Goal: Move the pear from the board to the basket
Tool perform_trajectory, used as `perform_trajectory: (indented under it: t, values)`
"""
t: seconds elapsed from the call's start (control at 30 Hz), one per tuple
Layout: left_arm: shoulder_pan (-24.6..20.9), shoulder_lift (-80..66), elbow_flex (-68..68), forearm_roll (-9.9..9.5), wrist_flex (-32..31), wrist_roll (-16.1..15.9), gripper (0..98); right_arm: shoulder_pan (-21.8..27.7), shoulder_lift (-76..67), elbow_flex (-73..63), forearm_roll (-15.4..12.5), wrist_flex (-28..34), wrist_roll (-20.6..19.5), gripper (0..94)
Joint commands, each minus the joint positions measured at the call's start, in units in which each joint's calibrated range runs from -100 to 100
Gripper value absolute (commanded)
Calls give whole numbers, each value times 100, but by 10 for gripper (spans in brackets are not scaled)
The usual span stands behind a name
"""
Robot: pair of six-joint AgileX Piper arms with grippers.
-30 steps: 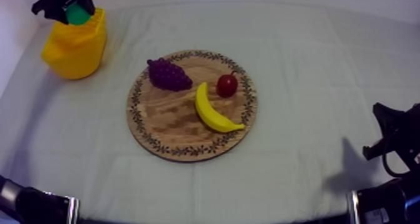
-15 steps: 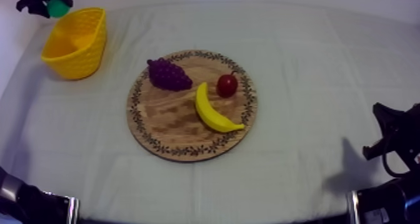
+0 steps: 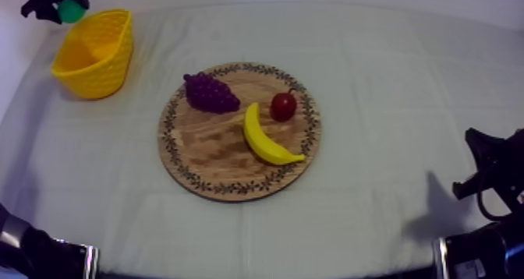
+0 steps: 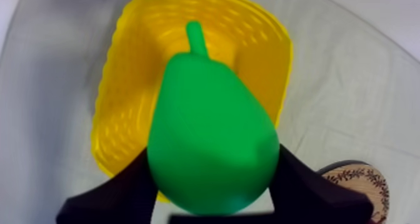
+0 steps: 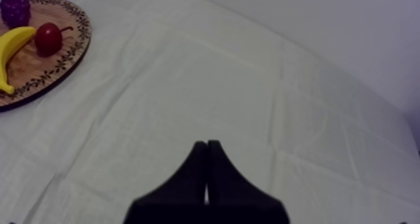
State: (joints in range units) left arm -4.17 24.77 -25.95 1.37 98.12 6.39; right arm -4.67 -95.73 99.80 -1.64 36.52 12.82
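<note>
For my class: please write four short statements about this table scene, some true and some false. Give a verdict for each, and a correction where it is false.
1. The left end effector is shut on the pear. True.
2. The pear lies inside the basket. False: it is held above the basket, gripped.
3. The right end effector is open. False: it is shut on nothing, over bare cloth.
4. The banana, grapes and red fruit all lie on the board. True.
</note>
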Motion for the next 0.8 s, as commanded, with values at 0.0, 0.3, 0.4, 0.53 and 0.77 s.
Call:
perform_trajectory:
  t: [0.0,0.3,0.4,0.53,0.77]
  values:
    - [-12,72,31,32,-37,3,426,0,-3,-2,1,2,0,2]
    - [-98,607,310,197,-344,13,427,0,-3,-2,1,2,0,2]
    - [-91,815,368,222,-455,1,428,0,-3,-2,1,2,0,2]
    - [-103,1051,439,251,-576,3,427,0,-3,-2,1,2,0,2]
    - [-127,1314,450,236,-686,-10,422,0,-3,-2,1,2,0,2]
